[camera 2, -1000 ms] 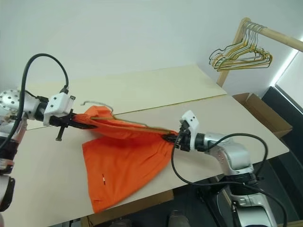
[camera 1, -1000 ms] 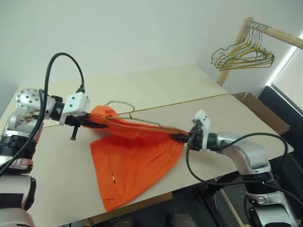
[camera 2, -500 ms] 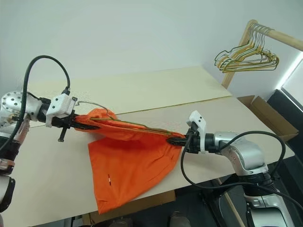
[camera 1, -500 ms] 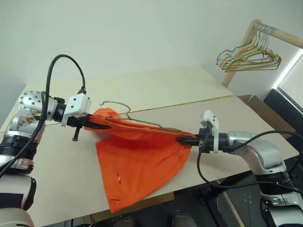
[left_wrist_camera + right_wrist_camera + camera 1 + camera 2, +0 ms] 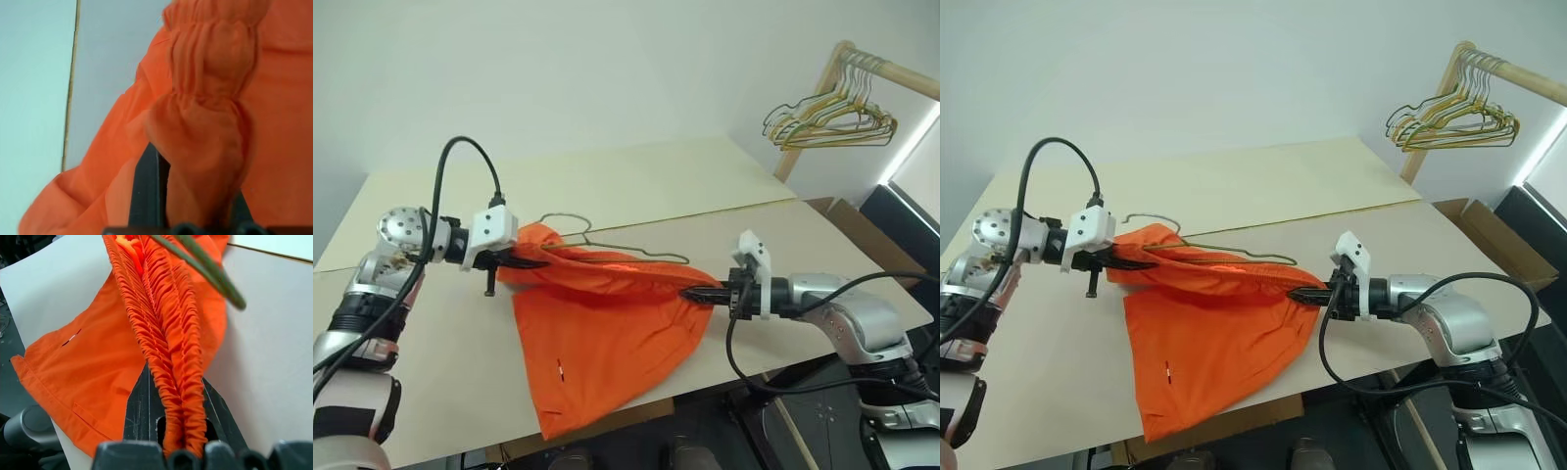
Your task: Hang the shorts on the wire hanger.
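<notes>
The orange shorts [image 5: 607, 333] are stretched by the waistband between my two grippers, the legs trailing down onto the table toward its front edge. My left gripper [image 5: 536, 262] is shut on the waistband's left end, and my right gripper [image 5: 697, 293] is shut on its right end. The gathered waistband [image 5: 168, 347] runs up between the right fingers [image 5: 139, 406]. The thin wire hanger [image 5: 617, 253] lies along the waistband's far side, its hook [image 5: 563, 219] curving up behind the left end; its lower part is under the fabric. In the left wrist view, bunched shorts [image 5: 205, 127] cover the fingers.
The beige table [image 5: 636, 186] has a seam across its middle. A wooden rail with several gold and dark hangers [image 5: 832, 113] stands at the back right. A cardboard box [image 5: 862, 230] sits beyond the table's right edge.
My left gripper has sunk a little and come inward with the waistband. The camera has shifted, so the whole scene sits further right. The right gripper has kept its hold.
</notes>
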You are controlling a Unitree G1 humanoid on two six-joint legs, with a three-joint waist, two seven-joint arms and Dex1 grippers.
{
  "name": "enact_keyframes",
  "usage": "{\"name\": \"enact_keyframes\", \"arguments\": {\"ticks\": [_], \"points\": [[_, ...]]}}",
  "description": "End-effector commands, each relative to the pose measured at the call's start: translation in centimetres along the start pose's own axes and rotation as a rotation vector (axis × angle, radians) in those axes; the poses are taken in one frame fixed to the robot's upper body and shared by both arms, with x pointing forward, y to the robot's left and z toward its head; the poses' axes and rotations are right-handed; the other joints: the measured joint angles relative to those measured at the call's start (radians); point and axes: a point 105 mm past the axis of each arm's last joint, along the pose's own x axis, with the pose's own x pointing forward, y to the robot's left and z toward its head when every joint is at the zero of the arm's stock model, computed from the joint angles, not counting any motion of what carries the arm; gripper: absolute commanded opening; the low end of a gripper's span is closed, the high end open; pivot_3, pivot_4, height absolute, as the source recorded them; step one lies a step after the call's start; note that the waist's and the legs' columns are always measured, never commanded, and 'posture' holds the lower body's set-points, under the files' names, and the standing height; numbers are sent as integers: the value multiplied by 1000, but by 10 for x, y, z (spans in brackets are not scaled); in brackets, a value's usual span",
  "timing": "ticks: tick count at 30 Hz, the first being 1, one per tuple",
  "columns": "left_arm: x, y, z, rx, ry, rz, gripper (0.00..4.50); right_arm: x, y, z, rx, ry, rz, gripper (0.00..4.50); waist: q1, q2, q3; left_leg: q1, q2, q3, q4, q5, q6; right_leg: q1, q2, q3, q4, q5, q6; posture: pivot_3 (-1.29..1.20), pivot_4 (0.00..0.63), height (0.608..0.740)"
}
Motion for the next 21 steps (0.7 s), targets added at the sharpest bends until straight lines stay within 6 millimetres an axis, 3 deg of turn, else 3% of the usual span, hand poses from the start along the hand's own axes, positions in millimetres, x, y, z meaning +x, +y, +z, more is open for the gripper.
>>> {"name": "enact_keyframes", "arguments": {"ticks": [1,5,15,21], "points": [[-44,0,-11,-39,75,42,0,-29,-17,4,-4,1,-110,36,-5,0,0,0,0,0,0,0,0,0,0,0,0,0,0,1,0,740],[-52,-19,-13,-43,94,-94,0,-33,-20,5,-8,11,-128,36,-8,0,0,0,0,1,0,0,0,0,0,0,0,0,0,-4,0,740],[-46,11,0,-38,-27,111,0,-32,-23,-3,-12,57,-141,36,1,0,0,0,0,1,3,-1,1,0,-1,1,1,0,0,0,0,740],[-48,1,6,-68,-72,44,0,-32,-24,-4,-5,62,-139,36,-3,0,0,0,0,1,2,0,1,0,0,1,1,0,0,0,0,740]]}}
